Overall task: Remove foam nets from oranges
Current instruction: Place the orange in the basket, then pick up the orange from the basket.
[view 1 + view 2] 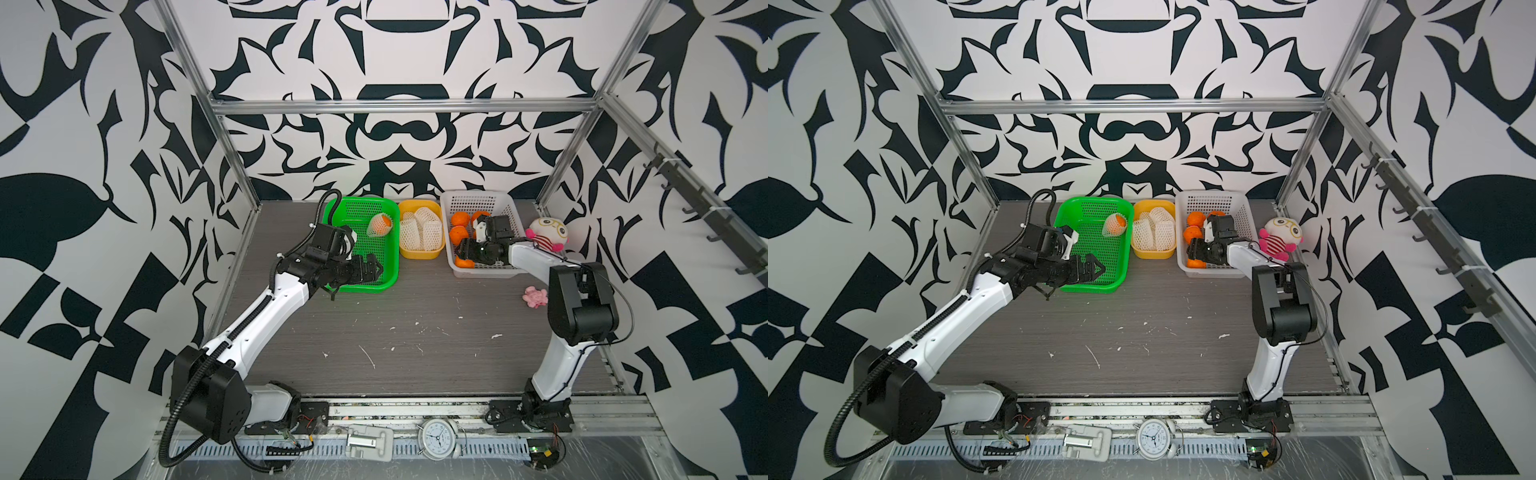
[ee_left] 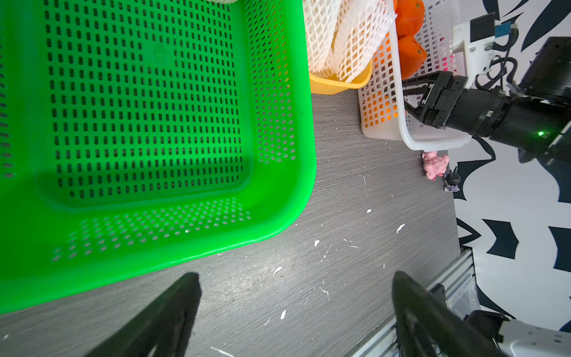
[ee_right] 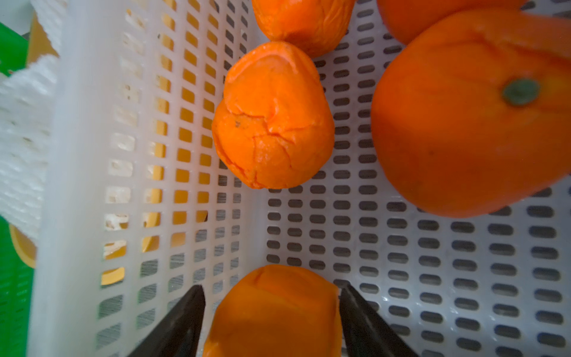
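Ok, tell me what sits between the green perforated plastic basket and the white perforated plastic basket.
The yellow-orange plastic tub, filled with white foam mesh nets, stands between the green basket and the white basket; both top views show it.

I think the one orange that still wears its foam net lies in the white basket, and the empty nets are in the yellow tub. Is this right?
Not quite. The netted orange lies in the green basket, as both top views show. The empty foam nets are in the yellow tub, as you say.
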Robot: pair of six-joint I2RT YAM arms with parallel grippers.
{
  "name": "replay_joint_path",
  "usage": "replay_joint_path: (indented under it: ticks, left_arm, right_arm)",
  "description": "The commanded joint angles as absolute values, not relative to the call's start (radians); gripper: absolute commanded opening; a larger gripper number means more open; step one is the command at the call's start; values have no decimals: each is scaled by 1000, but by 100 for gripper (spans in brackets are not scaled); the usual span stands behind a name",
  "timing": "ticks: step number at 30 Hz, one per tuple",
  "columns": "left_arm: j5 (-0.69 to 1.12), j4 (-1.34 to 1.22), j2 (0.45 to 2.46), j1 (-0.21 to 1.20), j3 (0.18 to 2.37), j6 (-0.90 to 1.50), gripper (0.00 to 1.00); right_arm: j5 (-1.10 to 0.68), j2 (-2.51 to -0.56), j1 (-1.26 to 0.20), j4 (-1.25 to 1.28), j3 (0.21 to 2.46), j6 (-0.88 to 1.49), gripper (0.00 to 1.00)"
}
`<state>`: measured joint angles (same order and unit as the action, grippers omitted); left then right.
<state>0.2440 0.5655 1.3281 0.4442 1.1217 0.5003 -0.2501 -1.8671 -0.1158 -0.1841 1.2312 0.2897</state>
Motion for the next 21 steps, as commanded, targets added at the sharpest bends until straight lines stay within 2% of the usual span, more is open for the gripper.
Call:
replay_joint_path:
  ticks: [1, 7, 11, 16, 21]
  left_arm:
    - [247, 577, 1318, 438, 1131, 500, 100]
    - [242, 584, 1327, 432, 1144, 499, 99]
    - [251, 608, 1375, 405, 1204, 488, 100]
    - [340, 601, 1509, 337, 1320, 475, 99]
    - [384, 612, 1672, 302, 1477, 443, 99]
  right_arm:
    - [-240, -1799, -117, -198, 1272, 292, 76]
    - [-217, -1703, -117, -217, 1252, 268, 82]
    - [-200, -1585, -119, -181, 1183, 267, 96]
    - [-210, -1429, -146, -132, 1059, 294, 99]
    - [-201, -1301, -243, -96, 932, 300, 99]
